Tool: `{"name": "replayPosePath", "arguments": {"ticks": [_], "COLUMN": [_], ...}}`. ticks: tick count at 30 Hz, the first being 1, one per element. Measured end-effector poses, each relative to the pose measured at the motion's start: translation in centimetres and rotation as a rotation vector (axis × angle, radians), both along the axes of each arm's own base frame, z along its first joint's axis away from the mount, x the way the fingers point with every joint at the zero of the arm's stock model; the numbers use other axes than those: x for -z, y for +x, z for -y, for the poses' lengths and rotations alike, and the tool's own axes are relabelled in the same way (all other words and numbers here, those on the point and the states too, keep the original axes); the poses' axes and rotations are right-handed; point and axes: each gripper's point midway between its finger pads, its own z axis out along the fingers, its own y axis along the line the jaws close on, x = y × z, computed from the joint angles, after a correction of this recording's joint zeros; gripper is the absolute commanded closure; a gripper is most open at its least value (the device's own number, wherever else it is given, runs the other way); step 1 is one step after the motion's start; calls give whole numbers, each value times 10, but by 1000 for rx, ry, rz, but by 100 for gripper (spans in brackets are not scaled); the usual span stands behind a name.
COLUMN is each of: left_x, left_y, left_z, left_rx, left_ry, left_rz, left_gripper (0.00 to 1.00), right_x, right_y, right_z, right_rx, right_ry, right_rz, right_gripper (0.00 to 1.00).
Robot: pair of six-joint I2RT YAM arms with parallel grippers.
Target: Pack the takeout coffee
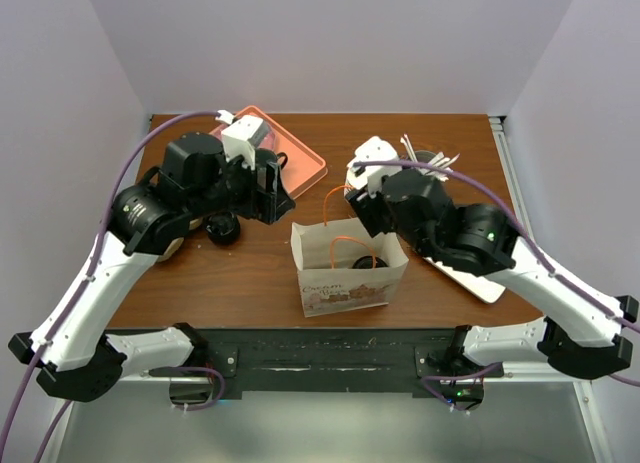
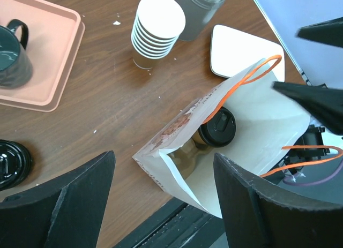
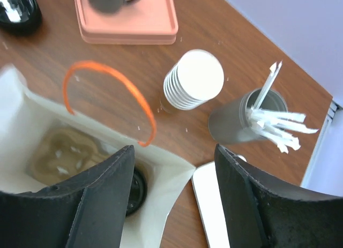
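While the left gripper (image 2: 163,158) and right gripper (image 3: 174,150) gape empty, we judge the bagged takeout coffee (image 2: 217,127) light, crushable, grippable mid-wall.

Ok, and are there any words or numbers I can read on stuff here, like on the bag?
On the paper bag: a line of curly brown writing above a picture on its front, too small and blurred to read.
On the same bag in the left wrist view: brown print on its side, also unreadable.
On the white cups, the pink tray and the takeout coffee in the bag: no writing shows.
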Motion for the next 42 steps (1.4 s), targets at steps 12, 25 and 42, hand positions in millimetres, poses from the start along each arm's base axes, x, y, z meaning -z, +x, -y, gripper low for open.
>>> {"name": "replayPosePath", "arguments": {"ticks": [12,25,42], "left_x": [-22,-29,-26], "left_y": [5,-13,-13], "left_z": [-11,-12,-9], "left_rx": [-72,-46,-44], "left_ry": [-22,-115,-121], "left_rz": [56,72,58], "left_gripper": [20,19,19], "right_x": [-89,25,110], "right_y": [33,228,234], "right_z": [18,73,100], "right_rx": [241,655,674], "right_ry": [256,109,-6], "right_rz": [165,-110,-351], "right_gripper": [2,19,57]}}
